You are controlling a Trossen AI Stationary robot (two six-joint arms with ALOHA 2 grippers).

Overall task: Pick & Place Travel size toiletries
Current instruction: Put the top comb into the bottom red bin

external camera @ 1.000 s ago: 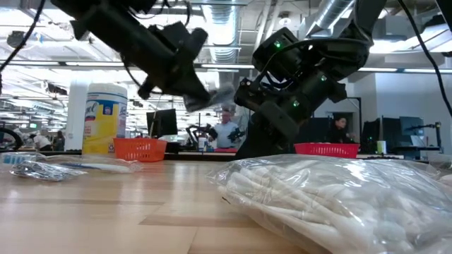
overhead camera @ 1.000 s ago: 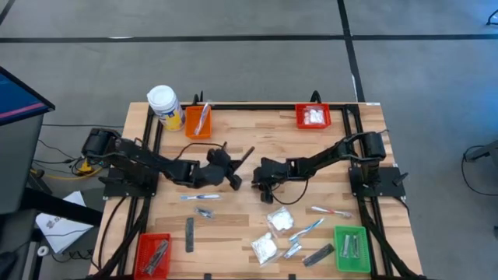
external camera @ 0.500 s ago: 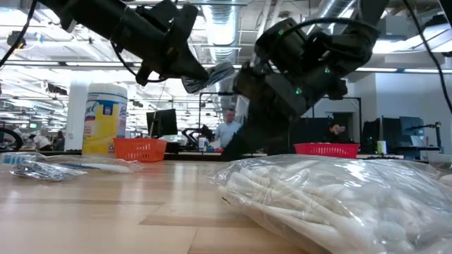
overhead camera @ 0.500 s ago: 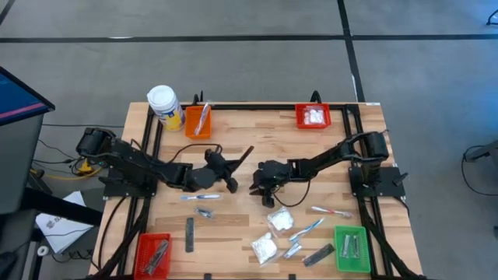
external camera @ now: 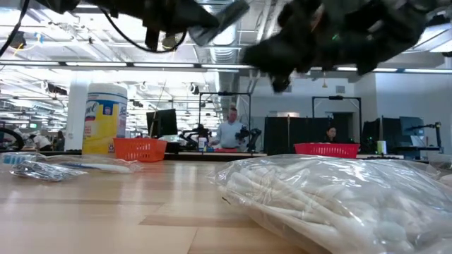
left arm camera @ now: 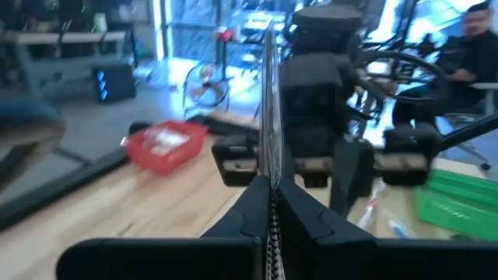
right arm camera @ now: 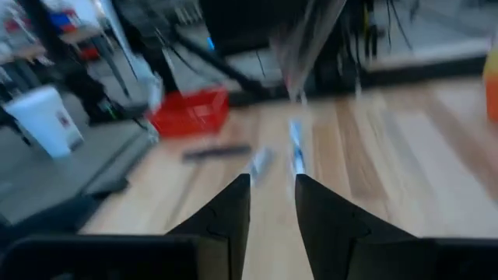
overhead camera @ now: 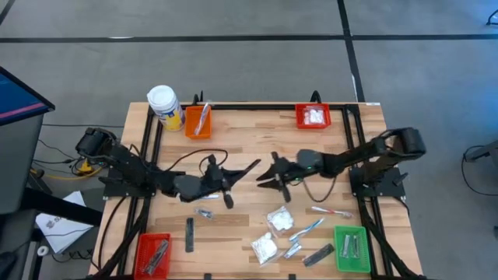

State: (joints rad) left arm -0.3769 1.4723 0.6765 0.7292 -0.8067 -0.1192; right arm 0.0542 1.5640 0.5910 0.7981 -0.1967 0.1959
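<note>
- Left pincer [overhead camera: 232, 177]: over the middle of the table [overhead camera: 249, 136], shut tight on one end of a dark grey flat bar [overhead camera: 249, 167].
- In the left wrist view, same bar [left arm camera: 268, 101] seen thin edge on, squeezed between the two fingers [left arm camera: 250, 204], sticking straight out from the tips.
- Free end of the held bar: up in the air, pointing at the right pincer [overhead camera: 268, 173], very near it; cannot tell if touching.
- Right pincer: also over the middle of the table, facing the left pincer, open a little with a small gap between the fingers [right arm camera: 227, 208], nothing in it.
- On the table on the near side of the right pincer: two white puffy packets [overhead camera: 280, 219], two slim toothbrushes [overhead camera: 331, 211], a small silvery sachet [overhead camera: 292, 250] and one more dark bar [overhead camera: 317, 254].
- On the table on the near side of the left pincer: another silvery sachet [overhead camera: 206, 211] and a dark bar lying flat [overhead camera: 189, 233].
- Green bin [overhead camera: 352, 249] and one red bin [overhead camera: 152, 253]: at the near corners, well apart from both pincers.
- Orange bin [overhead camera: 198, 120], the other red bin [overhead camera: 313, 117] and a yellow jar [overhead camera: 164, 105]: along the far edge, well apart from both pincers.
</note>
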